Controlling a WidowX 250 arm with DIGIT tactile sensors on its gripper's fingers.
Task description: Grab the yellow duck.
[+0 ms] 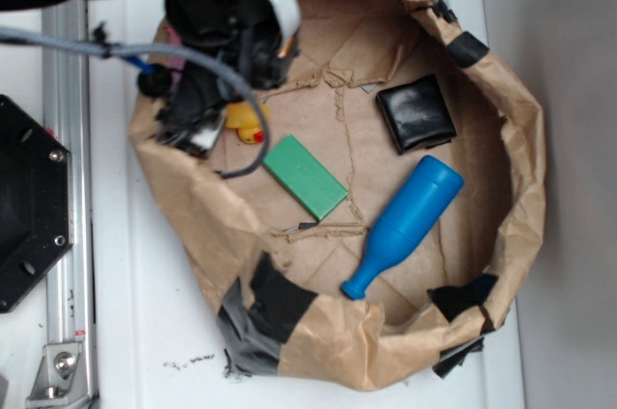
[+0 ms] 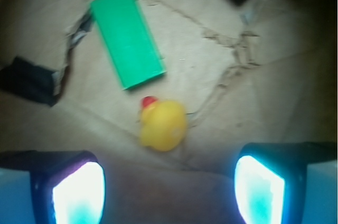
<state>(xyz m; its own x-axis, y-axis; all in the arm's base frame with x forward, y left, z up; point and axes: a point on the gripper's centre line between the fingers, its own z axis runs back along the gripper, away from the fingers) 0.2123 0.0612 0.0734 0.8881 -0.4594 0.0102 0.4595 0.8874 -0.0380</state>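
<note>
A crumpled paper basin (image 1: 525,139) on the tabletop holds a blue pin (image 1: 405,221), a green block (image 2: 127,36) and the yellow duck (image 2: 163,124). The gripper (image 2: 169,187) hovers above the duck, jaws spread, grasping nothing; descent and closing remain.

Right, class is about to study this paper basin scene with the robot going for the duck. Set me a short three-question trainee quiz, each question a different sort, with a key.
1. True or false: the gripper is shut on the yellow duck.
2. Which object lies closest to the duck? A) blue pin B) green block C) black square object
3. Fill in: in the wrist view the duck's red beak points toward the ____ block.

Key
1. False: the fingers stand apart, with the duck ahead of them and not between them.
2. B
3. green
</note>
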